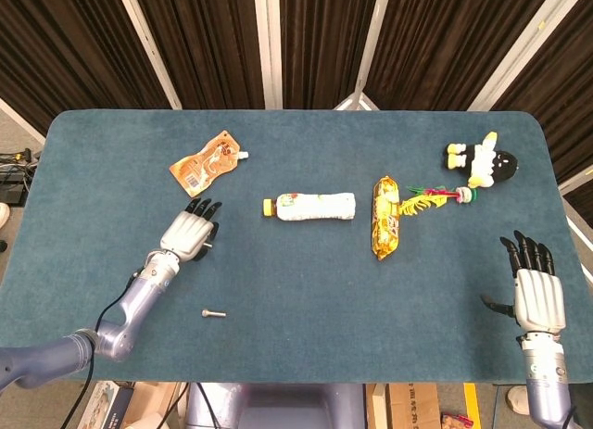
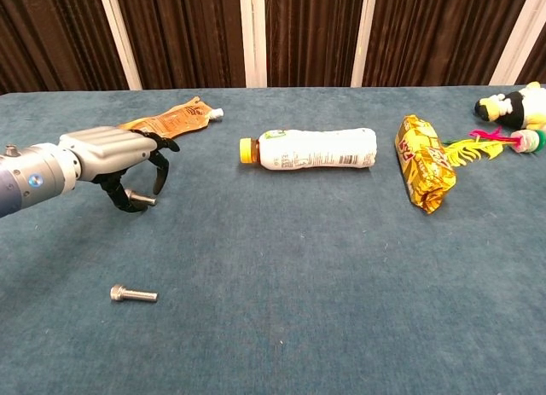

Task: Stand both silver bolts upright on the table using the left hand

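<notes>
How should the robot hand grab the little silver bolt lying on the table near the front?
Probably by the smooth shank, pinched from above. The silver bolt lies flat on its side on the table, its wider head to the left in the chest view, so only its top and sides are free. Holding the shank leaves the flat head free to go down as a base. The left hand is already closing around another bolt.

On the surface (image 1: 296,355), a pouch (image 1: 206,162) lies far left, with a bottle (image 1: 310,206) on its side to its right. Right of the bottle lies a snack packet (image 1: 385,219), and a plush toy (image 1: 482,161) sits at far right. One bolt (image 2: 133,294) lies flat, near and left.
</notes>
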### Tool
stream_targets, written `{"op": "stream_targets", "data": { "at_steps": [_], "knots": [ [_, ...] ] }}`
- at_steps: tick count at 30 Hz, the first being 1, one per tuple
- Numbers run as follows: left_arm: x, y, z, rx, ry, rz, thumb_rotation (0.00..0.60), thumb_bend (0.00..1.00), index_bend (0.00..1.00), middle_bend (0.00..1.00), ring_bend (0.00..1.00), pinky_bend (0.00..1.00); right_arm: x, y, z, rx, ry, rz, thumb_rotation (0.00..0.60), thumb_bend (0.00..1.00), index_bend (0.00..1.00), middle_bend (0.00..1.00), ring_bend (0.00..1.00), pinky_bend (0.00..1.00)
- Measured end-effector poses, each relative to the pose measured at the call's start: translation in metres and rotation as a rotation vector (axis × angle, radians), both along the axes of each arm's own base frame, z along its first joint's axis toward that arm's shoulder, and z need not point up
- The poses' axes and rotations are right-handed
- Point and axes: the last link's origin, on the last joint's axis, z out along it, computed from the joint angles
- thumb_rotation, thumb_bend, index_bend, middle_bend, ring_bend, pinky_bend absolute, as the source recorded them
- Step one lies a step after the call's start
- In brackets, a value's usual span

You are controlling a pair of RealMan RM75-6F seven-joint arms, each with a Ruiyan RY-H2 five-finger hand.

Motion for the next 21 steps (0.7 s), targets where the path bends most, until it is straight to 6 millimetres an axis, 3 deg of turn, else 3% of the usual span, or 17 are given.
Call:
{"op": "stream_targets", "data": {
  "at_steps": [21],
  "knots": [
    [-0.0004, -0.0016, -0.0024, 0.007, 0.011, -0.006, 0.6, 0.46, 0.57, 0.05, 0.0, 0.0, -0.0003, -0.0011, -0.001, 0.003, -0.024, -0.005, 0.6, 0.07, 0.14, 0.07, 0.02, 0.0]
  ]
}}
